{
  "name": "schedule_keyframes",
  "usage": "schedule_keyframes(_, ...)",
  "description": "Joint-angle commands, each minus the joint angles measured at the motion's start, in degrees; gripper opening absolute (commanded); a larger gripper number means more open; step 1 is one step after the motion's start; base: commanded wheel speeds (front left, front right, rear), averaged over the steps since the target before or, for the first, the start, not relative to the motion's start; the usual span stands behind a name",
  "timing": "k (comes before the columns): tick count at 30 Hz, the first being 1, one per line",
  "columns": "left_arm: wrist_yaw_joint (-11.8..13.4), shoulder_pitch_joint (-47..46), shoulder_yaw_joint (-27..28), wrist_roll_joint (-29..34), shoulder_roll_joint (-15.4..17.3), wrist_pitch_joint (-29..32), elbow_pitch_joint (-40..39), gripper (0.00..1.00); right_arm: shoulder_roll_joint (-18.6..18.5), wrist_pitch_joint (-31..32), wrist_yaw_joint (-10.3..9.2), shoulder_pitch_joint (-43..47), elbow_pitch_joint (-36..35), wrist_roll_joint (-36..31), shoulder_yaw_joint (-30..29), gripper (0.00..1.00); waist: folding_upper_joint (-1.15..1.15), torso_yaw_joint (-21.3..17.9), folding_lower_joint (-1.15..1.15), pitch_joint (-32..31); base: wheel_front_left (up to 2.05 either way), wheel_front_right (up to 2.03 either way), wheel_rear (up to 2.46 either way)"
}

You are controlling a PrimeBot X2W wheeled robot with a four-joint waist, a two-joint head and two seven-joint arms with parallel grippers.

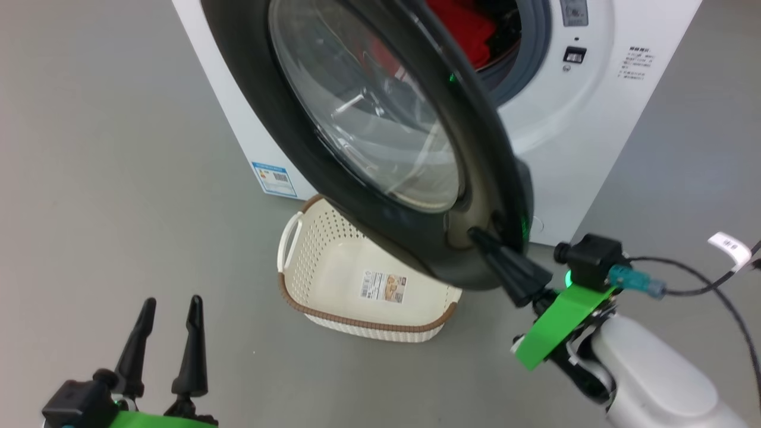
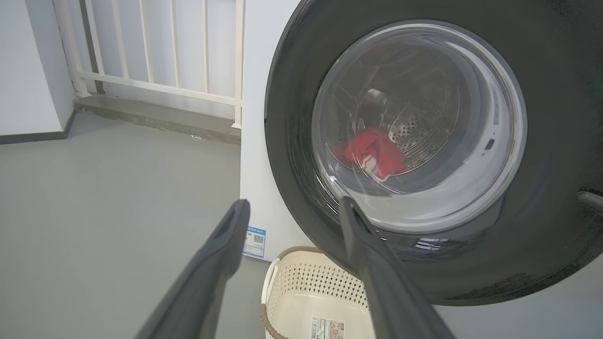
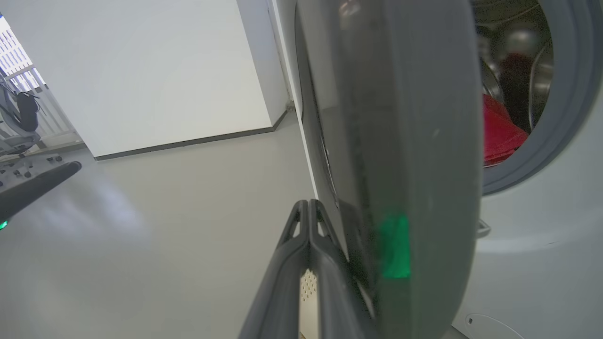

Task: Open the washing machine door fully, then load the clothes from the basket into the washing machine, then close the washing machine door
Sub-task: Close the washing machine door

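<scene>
Right claw [image 1: 475, 236], shut on nothing, touches the part-open washing machine door [image 1: 368, 113]; left claw [image 1: 172, 301] hangs wide, empty; basket [image 1: 324, 235] between them empty, clothes [image 1: 461, 27] beyond in drum [image 2: 419, 132]; closing remains.

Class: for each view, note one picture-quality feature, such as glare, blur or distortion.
Head view: white glare streaks the glass of the washing machine door, green glow on its rim. Left wrist view: the clothes look hazy through that glass. Right wrist view: the door's near edge is blurred, with a green reflection.
</scene>
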Motion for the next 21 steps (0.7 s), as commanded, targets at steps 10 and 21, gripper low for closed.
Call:
schedule_keyframes(10, -0.2, -5.4, 1.0, -0.5, 0.9, -0.5, -2.4, 1.00, -2.9, -0.3, 0.02, -8.3, 2.2, 0.1, -5.0, 0.00, 0.00, -0.4, 0.00, 6.8, 0.00, 0.00, 0.00)
schedule_keyframes(21, -0.2, -8.2, -0.3, -0.7, 0.4, -0.5, -2.8, 1.00, -5.9, -0.3, 0.02, -18.1, 8.5, 3.0, -5.5, 0.00, 0.00, 1.0, 0.00, 11.6, 0.00, 0.00, 0.00)
